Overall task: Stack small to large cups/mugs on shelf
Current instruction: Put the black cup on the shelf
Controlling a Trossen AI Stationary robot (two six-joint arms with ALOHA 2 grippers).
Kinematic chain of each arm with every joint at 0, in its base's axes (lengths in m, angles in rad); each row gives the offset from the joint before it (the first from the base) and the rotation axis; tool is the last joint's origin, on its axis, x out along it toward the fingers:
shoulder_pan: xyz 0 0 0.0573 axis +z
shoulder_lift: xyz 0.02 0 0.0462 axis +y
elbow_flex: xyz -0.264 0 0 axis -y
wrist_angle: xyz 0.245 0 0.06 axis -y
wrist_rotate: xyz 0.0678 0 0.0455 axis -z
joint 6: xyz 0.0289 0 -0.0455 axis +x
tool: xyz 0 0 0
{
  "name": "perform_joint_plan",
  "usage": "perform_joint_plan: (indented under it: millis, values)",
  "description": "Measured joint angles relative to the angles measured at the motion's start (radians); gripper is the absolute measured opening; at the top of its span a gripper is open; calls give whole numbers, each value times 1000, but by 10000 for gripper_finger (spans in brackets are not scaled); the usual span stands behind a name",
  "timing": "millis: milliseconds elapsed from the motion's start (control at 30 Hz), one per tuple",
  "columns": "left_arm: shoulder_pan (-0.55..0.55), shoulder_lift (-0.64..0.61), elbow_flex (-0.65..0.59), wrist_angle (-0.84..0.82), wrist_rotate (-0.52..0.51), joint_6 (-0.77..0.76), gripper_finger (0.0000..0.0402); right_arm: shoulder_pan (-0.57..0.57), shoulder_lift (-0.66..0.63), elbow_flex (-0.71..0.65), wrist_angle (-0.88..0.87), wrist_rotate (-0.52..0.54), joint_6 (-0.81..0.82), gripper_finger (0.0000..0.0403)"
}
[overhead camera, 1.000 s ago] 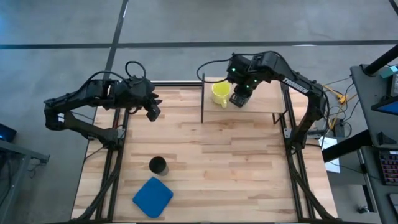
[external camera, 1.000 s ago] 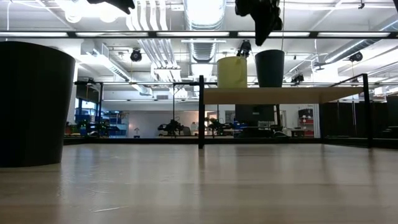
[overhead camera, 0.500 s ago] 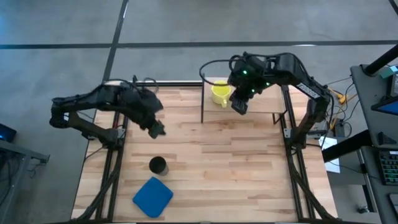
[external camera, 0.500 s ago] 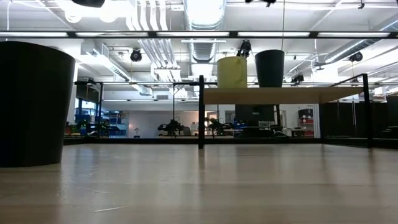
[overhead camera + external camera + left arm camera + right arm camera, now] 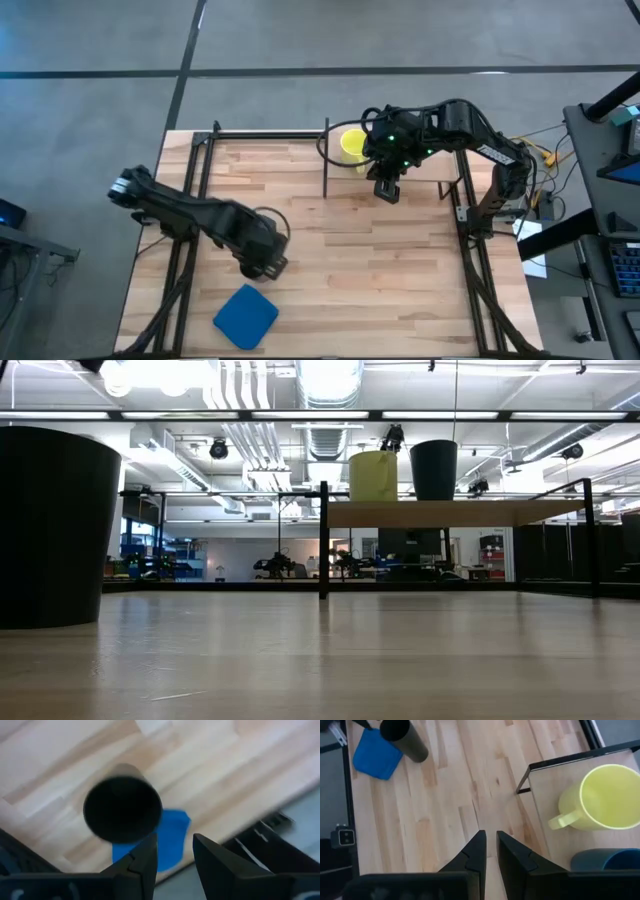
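You have the yellow mug [image 5: 602, 796] and blue cup [image 5: 605, 859] on the shelf [image 5: 435, 170] at upper right. The black cup [image 5: 122, 809] waits lower left, under your left gripper [image 5: 174, 857], fingers apart; right gripper [image 5: 487, 851] hangs nearly closed, empty.

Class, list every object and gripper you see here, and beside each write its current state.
yellow mug: upright on the shelf, empty
dark blue cup: upright on shelf, beside the mug
black cup: upright on the table, ungrasped
blue cloth: flat on table
left gripper: open, above black cup
right gripper: nearly closed, empty
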Motion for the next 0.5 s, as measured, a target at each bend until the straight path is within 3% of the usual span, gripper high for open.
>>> perform_joint_plan:
  millis: [267, 500]
  values:
    - [-15, 153, 0, -5, -14, -6, 109, 4, 0, -6, 0, 0, -34, 38]
    - [-15, 197, 0, 0, 4, -5, 106, 4, 0, -7, 0, 0, -52, 38]
